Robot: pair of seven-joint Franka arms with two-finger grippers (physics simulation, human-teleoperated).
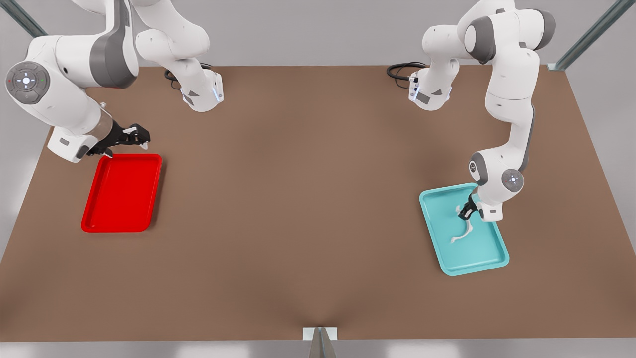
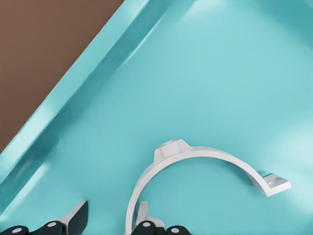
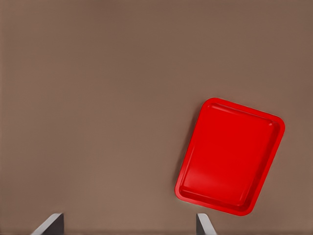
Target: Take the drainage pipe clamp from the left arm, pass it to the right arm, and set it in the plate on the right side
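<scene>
On the front view's left, the right hand (image 1: 133,136) waits above the far end of the red plate (image 1: 122,192), fingers wide apart and empty. Bare brown worktop (image 1: 298,199) lies between. On the front view's right, the drainage pipe clamp (image 1: 464,232) lies in the teal tray (image 1: 447,248). The left hand (image 1: 467,213) is low over it, fingers parted astride one end of the arc, not yet closed. The clamp looks light, thin, stiff and smooth; pinching across the strip near that end seems best.
</scene>
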